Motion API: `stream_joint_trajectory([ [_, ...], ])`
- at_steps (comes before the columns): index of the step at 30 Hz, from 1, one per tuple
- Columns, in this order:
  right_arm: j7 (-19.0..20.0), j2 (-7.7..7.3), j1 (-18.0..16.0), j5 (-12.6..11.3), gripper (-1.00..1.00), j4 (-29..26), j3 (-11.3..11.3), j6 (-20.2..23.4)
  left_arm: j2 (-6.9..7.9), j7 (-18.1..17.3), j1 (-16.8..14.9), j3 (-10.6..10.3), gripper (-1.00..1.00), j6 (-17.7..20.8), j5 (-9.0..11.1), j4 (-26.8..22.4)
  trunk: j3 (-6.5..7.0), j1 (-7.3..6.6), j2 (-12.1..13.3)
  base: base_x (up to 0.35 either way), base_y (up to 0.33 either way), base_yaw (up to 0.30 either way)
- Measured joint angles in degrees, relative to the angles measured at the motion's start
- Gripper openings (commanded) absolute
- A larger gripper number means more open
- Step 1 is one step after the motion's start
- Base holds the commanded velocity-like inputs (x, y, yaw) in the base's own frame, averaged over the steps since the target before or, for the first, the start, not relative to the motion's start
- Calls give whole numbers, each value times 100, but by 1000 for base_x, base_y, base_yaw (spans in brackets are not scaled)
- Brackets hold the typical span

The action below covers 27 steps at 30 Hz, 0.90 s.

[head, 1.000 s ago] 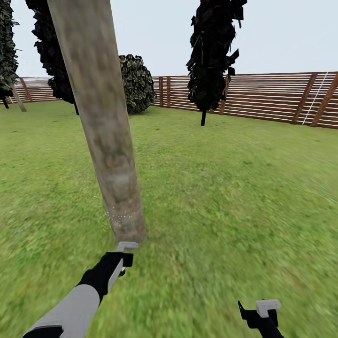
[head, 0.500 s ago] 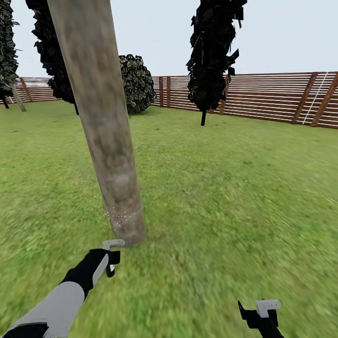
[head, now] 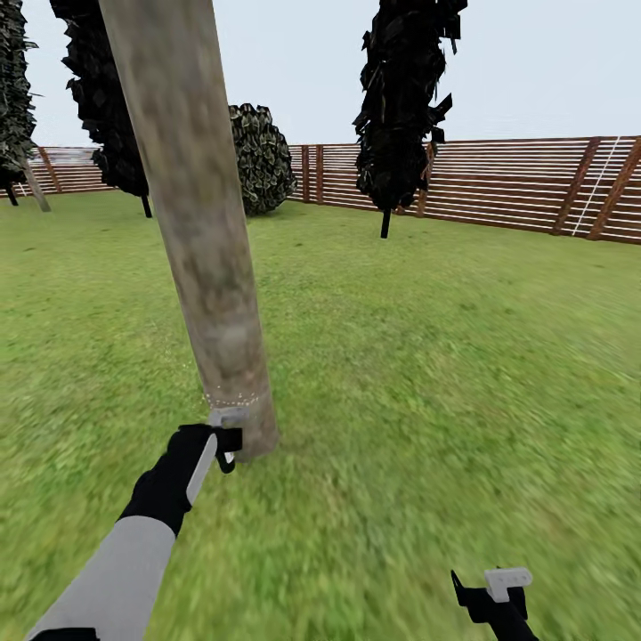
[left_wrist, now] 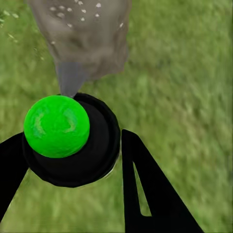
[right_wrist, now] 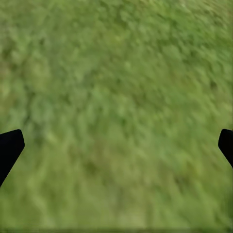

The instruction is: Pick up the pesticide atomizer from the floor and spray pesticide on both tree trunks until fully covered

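One thick tree trunk [head: 209, 267], blotchy grey-brown, rises from the grass just ahead of me. Whitish pesticide specks [head: 233, 398] ring it near its base and dot the bark [left_wrist: 73, 9] in the left wrist view. My left gripper [head: 226, 438] sits low against the trunk's base, shut on the pesticide atomizer [left_wrist: 73, 145]. The atomizer is a dark round body with a bright green ball on top, and its grey nozzle [left_wrist: 70, 80] points at the trunk. My right gripper [head: 500, 589] hangs low at the right over bare grass, open [right_wrist: 116, 145] and holding nothing.
Lawn [head: 445, 356] stretches all around to a brown slat fence [head: 516, 182]. A thin-trunked dark tree [head: 405, 107] stands ahead on the right, another dark tree [head: 102, 98] and a round bush [head: 260, 158] behind the trunk.
My left arm swung a little left, then pushed forward, bringing the atomizer closer to the trunk's base. The right arm stayed put. The view shifted slightly.
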Motion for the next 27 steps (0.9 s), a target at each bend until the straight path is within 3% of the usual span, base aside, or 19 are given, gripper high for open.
stream_joint_trajectory([
  [2, 2, 0, 0, 0, 100, 0, 0, 0, 129, 6, 7, 26, -100, 41, -22, -95, 0, 0, 0, 0, 0, 0],
  [3, 5, 0, 0, 0, 100, 0, -1, 0, 338, 5, 9, 38, -100, 83, -21, -128, 0, 0, 0, 0, 0, 0],
  [5, 5, 0, 0, 0, 100, 0, 0, 0, 495, 3, 8, 37, -100, 144, 0, -231, 0, 0, 0, 0, 0, 0],
  [7, 3, 0, 0, 0, 100, 0, 0, 0, 479, 2, 20, 13, -100, 278, 42, -345, 0, 0, 0, 0, 0, 0],
  [8, 1, 0, 0, 0, 100, 0, 0, 0, 398, 5, 28, -3, -100, 533, 90, -552, 0, 0, 0, 0, 0, 0],
  [11, 5, 2, 0, 0, 100, 0, 0, 0, 180, 10, 32, -17, -100, 760, 81, -880, 0, 0, 0, 0, 0, 0],
  [14, 5, 0, 0, 0, 100, 0, 0, 0, 109, 9, 32, -26, -100, 955, 48, -1047, 0, 0, 0, 0, 0, 0],
  [24, 4, 0, 0, 0, 100, 0, 0, 0, 301, 3, 41, 39, -100, 1399, 14, -1759, 0, 0, 0, 0, 0, 0],
  [27, 6, 0, 0, 0, 100, 0, 0, 0, 406, 2, 41, 153, -100, 1422, -6, -1800, 0, 0, 0, 0, 0, 0],
])
